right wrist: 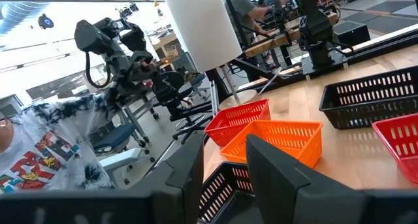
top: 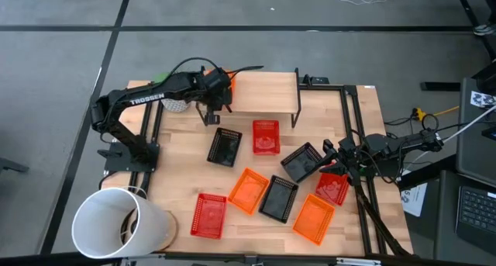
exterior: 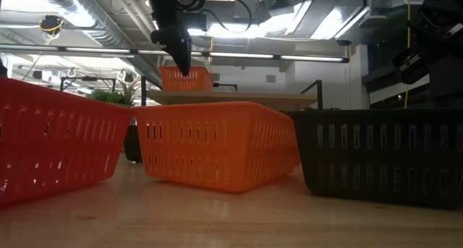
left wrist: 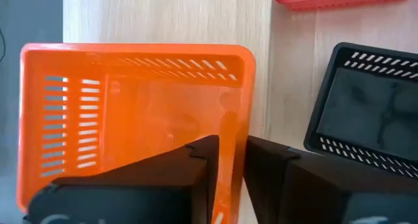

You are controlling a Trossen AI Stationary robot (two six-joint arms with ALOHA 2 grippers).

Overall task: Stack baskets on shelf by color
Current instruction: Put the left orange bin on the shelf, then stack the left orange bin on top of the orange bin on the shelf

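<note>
Baskets are lying scattered over the wooden tabletop in front of the shelf: a black one and a red one nearest the shelf's legs, then a tilted black one, an orange one, another black, a red one by the near edge and an orange one toward the right. A large white bucket is sitting off the near-left corner.

The left gripper is hanging over the shelf's left end, its fingers letting go of one wall of an orange basket that is sitting on the shelf board. The left wrist view is showing that wall between the two fingers, with the board's edge just beside the basket and a black basket below on the table; the high view is hiding most of this basket under the arm. From table height, the orange basket on the shelf is showing beyond the nearer baskets, with the gripper reaching down onto it.

The rest of the shelf top is lying bare to the right.

The right gripper is waiting raised at the table's right side, beside a red basket and the tilted black one. Its fingers are standing slightly apart, holding nothing. Behind them, a person's patterned sleeve is showing in the room.
</note>
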